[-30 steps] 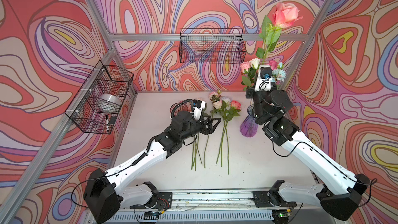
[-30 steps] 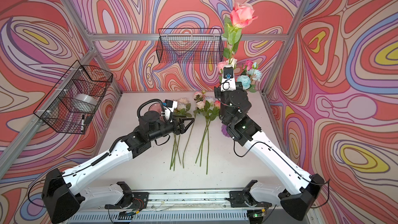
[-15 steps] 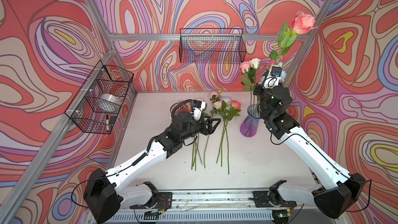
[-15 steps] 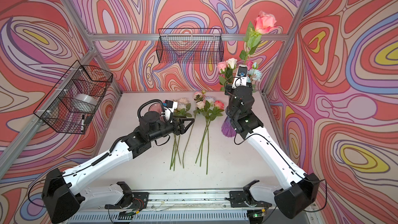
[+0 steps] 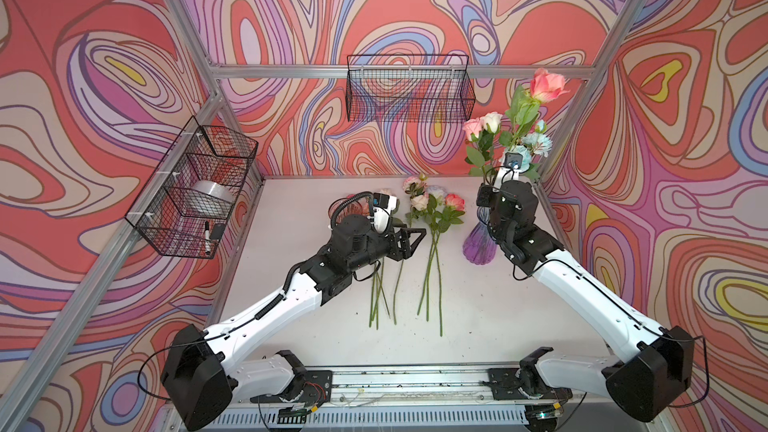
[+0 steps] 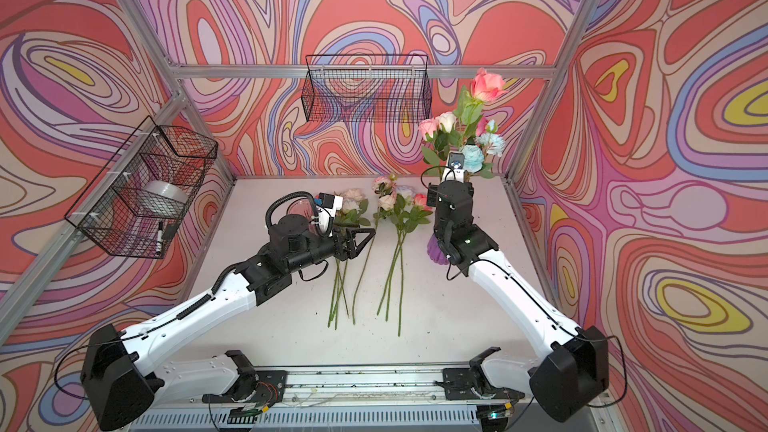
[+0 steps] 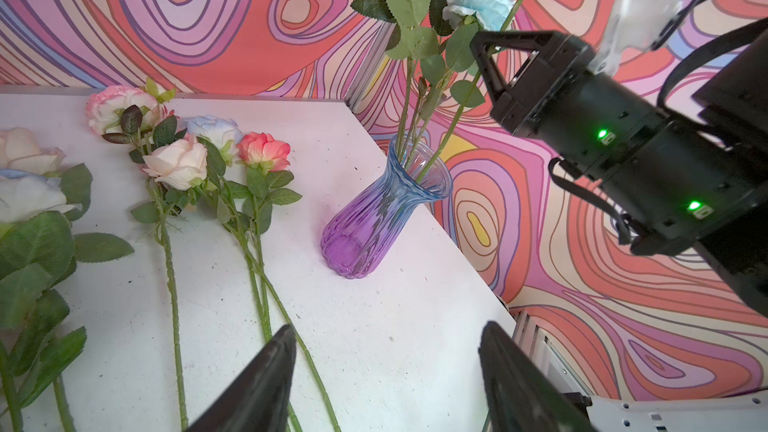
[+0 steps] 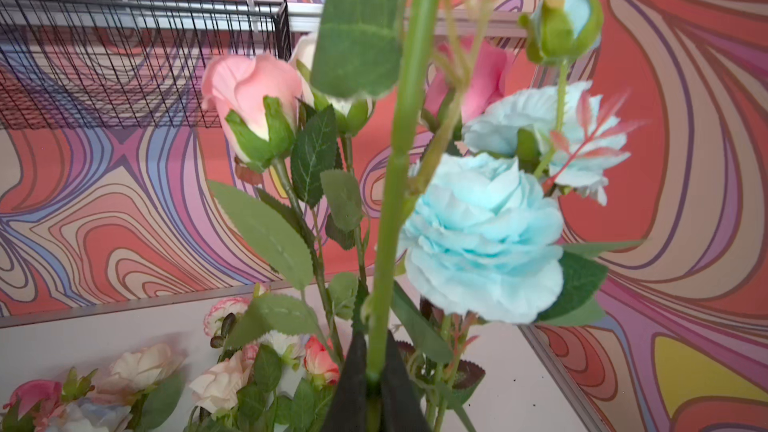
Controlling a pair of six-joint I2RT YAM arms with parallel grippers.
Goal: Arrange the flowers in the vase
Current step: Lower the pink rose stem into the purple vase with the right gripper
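The vase [image 5: 478, 248] [image 7: 374, 218], glass fading from blue to purple, stands at the table's right edge with pink, cream and pale blue flowers [image 5: 484, 126] [image 8: 482, 234] in it. My right gripper [image 8: 376, 367] [image 7: 483, 41] is shut on the stem of a tall coral rose [image 5: 546, 85], upright above the vase. In the left wrist view its stem runs down into the vase mouth. More flowers [image 5: 432, 205] [image 7: 178, 164] lie in the middle of the table, stems toward the front. My left gripper [image 5: 415, 236] [image 7: 386, 334] hovers open and empty over those stems.
A wire basket [image 5: 409, 89] hangs on the back wall. Another basket [image 5: 195, 189] on the left wall holds a tape roll and a marker. A pinkish glass [image 5: 338, 207] stands behind the left arm. The arms' rail [image 5: 395, 380] runs along the front edge.
The right arm swung the coral rose out to the right, then brought it back and down over the vase. The left arm has not moved.
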